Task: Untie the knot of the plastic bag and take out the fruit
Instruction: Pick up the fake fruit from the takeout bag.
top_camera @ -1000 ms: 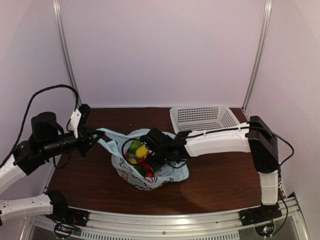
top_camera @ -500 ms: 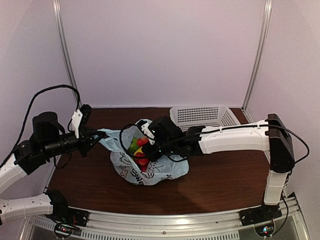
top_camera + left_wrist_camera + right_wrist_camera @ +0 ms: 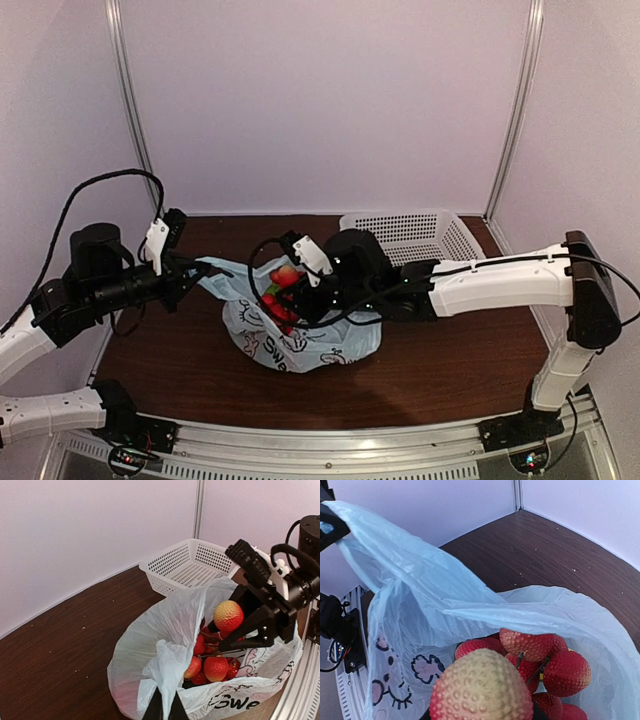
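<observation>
The plastic bag (image 3: 305,348), pale blue with black drawings, sits mid-table with its mouth open; the knot is not in view. My left gripper (image 3: 207,270) is shut on a bunched strip of the bag's edge (image 3: 167,680) and holds it out to the left. My right gripper (image 3: 288,287) is over the bag's mouth, shut on a bumpy red-and-yellow fruit (image 3: 228,616) at the top of a stemmed cluster. More red fruit (image 3: 216,667) hangs below it inside the bag. In the right wrist view the held fruit (image 3: 482,687) fills the foreground and hides the fingertips.
A white perforated basket (image 3: 405,236) stands at the back right, just behind the right arm. Bare brown table (image 3: 450,360) lies in front of and to the right of the bag. Enclosure walls stand close on all sides.
My right gripper has risen from inside the bag with the red fruit cluster, and the arm has drawn back to the right. The left gripper has kept its hold on the bag.
</observation>
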Controlling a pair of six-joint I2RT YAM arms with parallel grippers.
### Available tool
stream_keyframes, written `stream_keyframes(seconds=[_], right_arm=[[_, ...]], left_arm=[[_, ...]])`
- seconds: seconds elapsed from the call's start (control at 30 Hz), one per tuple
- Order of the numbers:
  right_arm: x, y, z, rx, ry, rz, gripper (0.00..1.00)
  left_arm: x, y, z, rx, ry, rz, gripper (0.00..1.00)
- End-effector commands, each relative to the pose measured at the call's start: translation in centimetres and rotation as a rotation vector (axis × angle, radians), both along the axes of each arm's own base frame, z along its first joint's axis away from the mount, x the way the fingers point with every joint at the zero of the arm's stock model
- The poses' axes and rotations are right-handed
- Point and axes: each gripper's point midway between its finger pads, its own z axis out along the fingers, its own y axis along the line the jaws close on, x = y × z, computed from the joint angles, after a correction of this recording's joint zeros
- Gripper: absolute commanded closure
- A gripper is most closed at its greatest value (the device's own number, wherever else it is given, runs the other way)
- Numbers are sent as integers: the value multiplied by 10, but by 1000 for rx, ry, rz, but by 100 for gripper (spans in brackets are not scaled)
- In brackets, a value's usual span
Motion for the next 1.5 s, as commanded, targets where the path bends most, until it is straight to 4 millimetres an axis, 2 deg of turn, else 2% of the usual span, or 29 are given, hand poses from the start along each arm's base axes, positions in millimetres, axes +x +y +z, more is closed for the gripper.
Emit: stream_keyframes(seconds=[0.0,0.2,0.37,0.47,0.6,0.73,0.9,1.03,1.13,1.3,1.47], right_arm=[[-33,10,72,209,-47,138,94],[-65,5,87,225,-77,193,96],[-81,0,100,237,-147,192,95],[-74,-9,107,230,-216,83,93],[-49,-17,120,272,-272,-84,92],[-32,-1,129,250,-312,-149,93],[-18,11,146,220,-366,-204,93],[-8,8,168,227,-407,-267,94],[-7,5,188,264,-417,-282,94],[-16,1,223,343,-408,-245,94],[-24,-18,245,368,-384,-237,94]], left_arm=[[15,10,-10,36,29,99,100],[30,22,-25,105,70,204,100],[37,33,-31,141,83,283,100],[36,33,-33,149,87,278,100],[25,14,-22,93,58,147,100],[10,-4,-15,40,43,17,100],[9,-5,-15,36,45,5,100],[10,-3,-13,34,38,17,100],[10,-1,-11,27,31,28,100],[16,7,-13,47,35,85,100],[19,17,-10,49,32,145,100]])
